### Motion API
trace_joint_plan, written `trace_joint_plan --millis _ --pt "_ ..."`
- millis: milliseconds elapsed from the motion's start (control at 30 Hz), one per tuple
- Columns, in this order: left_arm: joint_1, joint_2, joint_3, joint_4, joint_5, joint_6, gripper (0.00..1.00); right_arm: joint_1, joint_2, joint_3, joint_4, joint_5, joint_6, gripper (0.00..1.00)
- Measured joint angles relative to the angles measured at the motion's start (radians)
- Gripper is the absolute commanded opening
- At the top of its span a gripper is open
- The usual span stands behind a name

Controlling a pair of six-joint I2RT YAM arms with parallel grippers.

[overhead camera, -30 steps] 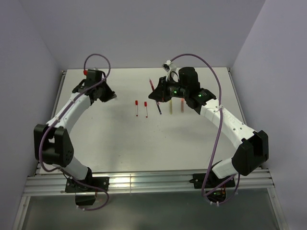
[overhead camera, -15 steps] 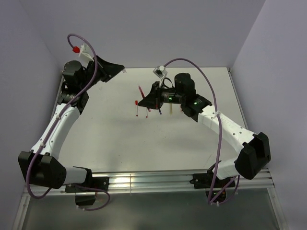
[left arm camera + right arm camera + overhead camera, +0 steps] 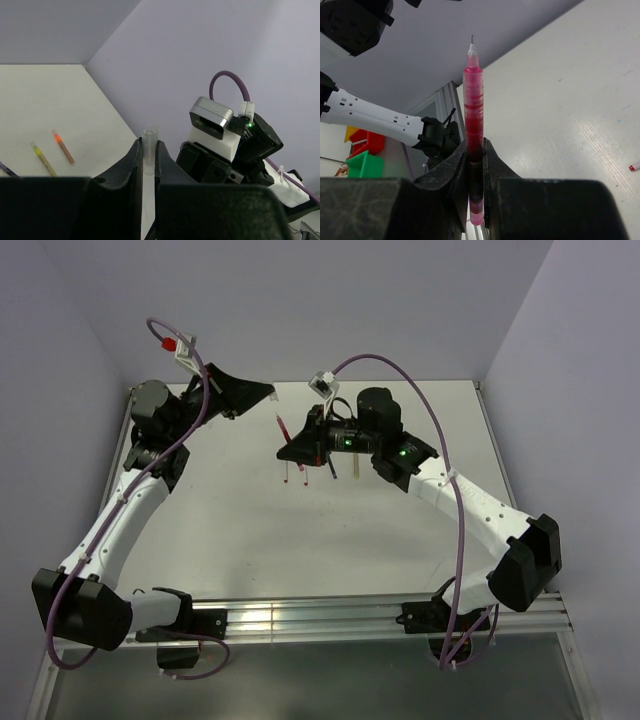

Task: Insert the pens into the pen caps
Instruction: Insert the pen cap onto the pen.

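Seen from above, the left arm (image 3: 120, 510) is rising from its base at the near left edge and bending toward the far middle, lifted well above the table. The left gripper (image 3: 262, 393) is pointing right. Its wrist view shows the fingers pinching a clear cap (image 3: 149, 150), whose open mouth is pointing away from them.

The right arm (image 3: 470, 505) is sweeping from the near right edge up and leftward, with the right gripper (image 3: 292, 448) pointing left toward the other one. Its fingers are pressing together on a red pen (image 3: 473, 95), gripping the lower barrel while the fine tip is sticking out beyond them. Pen tip and cap are facing each other above the far middle of the table, apart and not touching.

Both arms are working over a plain white table (image 3: 250, 540) with a metal rail (image 3: 300, 618) running along its near edge. Pale lilac walls (image 3: 300, 310) are closing it in on the left, far and right sides. Purple cables (image 3: 455, 510) are looping over the arms, one on each.

One cap and one pen are being held. Lying on the table by the right gripper are two pale pens (image 3: 286, 478) with red ends, one dark pen (image 3: 331, 468) and one yellow pen (image 3: 355, 468). The left wrist view adds one orange pen (image 3: 63, 147) just beside the yellow one.
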Motion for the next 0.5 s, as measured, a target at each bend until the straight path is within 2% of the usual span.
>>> trace_joint_plan --millis 500 --pt "-0.046 -0.004 -0.010 0.019 0.027 0.019 0.00 -0.014 0.013 0.007 -0.003 0.021 0.020 0.00"
